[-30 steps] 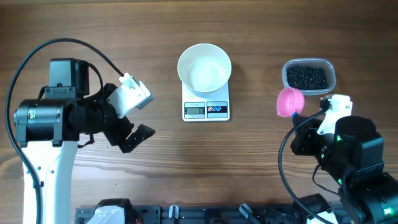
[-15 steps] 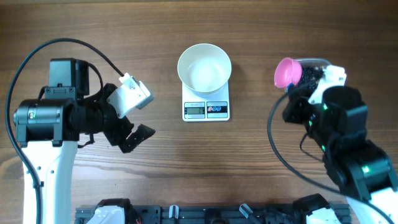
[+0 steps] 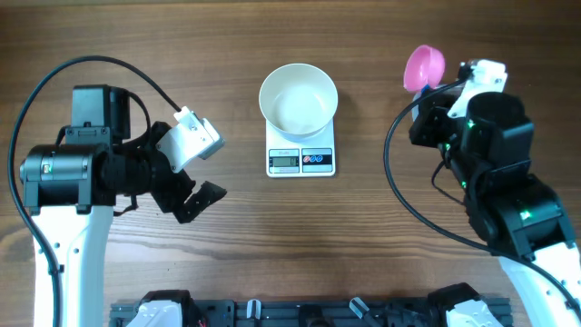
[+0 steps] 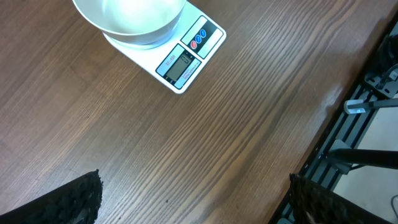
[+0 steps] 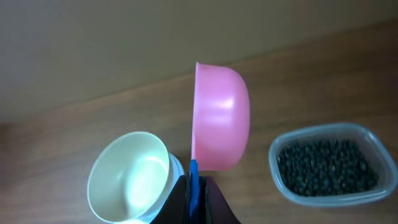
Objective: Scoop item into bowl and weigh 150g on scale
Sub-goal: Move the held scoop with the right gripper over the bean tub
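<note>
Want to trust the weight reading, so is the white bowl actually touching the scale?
Touching: the left wrist view shows the bowl resting with its base directly on top of the scale, with no gap between them.

the wooden desk (image 3: 272,245) carries the white scale (image 3: 300,161) near the middle of its far edge, with a clear tub (image 5: 323,199) of black grains (image 5: 326,165) off to the scale's right.

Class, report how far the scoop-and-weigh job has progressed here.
Done: the round white bowl sits empty on the white rectangular digital scale. In hand: the right end effector grips the pink plastic scoop near the clear tub of black grains. Left: scooping, pouring, weighing.
</note>
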`<control>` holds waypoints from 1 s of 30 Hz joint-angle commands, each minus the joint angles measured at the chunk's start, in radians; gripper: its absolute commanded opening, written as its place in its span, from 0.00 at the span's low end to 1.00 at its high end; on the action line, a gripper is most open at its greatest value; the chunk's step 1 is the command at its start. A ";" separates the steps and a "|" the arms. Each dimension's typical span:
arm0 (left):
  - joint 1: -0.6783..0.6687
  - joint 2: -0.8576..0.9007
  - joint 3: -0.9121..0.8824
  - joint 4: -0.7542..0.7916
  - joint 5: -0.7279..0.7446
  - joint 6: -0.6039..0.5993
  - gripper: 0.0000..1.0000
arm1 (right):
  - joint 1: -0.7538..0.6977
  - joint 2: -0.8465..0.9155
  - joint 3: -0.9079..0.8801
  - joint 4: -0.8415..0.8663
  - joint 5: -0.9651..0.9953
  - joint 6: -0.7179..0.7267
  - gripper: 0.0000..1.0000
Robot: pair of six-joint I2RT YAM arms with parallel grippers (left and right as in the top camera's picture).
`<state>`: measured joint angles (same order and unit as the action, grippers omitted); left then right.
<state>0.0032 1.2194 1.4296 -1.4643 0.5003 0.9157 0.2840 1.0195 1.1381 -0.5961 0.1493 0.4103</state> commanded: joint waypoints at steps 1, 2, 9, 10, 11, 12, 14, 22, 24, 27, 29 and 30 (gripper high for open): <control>0.005 0.006 -0.006 0.002 0.026 0.019 1.00 | -0.003 0.039 0.042 0.007 0.045 -0.044 0.04; 0.005 0.006 -0.006 0.002 0.026 0.019 1.00 | -0.003 0.057 0.042 0.003 0.040 -0.043 0.04; 0.005 0.006 -0.006 0.002 0.026 0.019 1.00 | -0.003 0.090 0.042 -0.034 -0.042 -0.033 0.04; 0.005 0.006 -0.006 0.002 0.026 0.020 1.00 | -0.003 0.090 0.042 -0.041 -0.047 -0.025 0.04; 0.005 0.006 -0.006 0.002 0.026 0.019 1.00 | -0.003 0.090 0.042 -0.043 -0.070 -0.018 0.04; 0.005 0.006 -0.006 0.002 0.026 0.020 1.00 | -0.003 0.089 0.042 -0.043 -0.096 -0.018 0.04; 0.005 0.006 -0.006 0.002 0.026 0.019 1.00 | -0.003 0.084 0.042 -0.042 -0.142 -0.018 0.04; 0.005 0.006 -0.006 0.002 0.026 0.020 1.00 | -0.003 0.079 0.042 -0.044 -0.218 -0.018 0.04; 0.005 0.006 -0.006 0.002 0.026 0.019 1.00 | -0.003 0.080 0.042 -0.054 -0.208 -0.019 0.04; 0.005 0.006 -0.006 0.002 0.026 0.019 1.00 | -0.018 0.082 0.044 -0.104 -0.191 -0.080 0.04; 0.005 0.006 -0.006 0.002 0.026 0.020 1.00 | -0.041 0.082 0.084 -0.159 -0.176 -0.150 0.04; 0.005 0.006 -0.006 0.002 0.026 0.019 1.00 | -0.042 0.082 0.110 -0.173 -0.154 -0.177 0.04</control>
<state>0.0032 1.2201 1.4296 -1.4635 0.5003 0.9157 0.2554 1.1126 1.1698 -0.7494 -0.0441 0.3283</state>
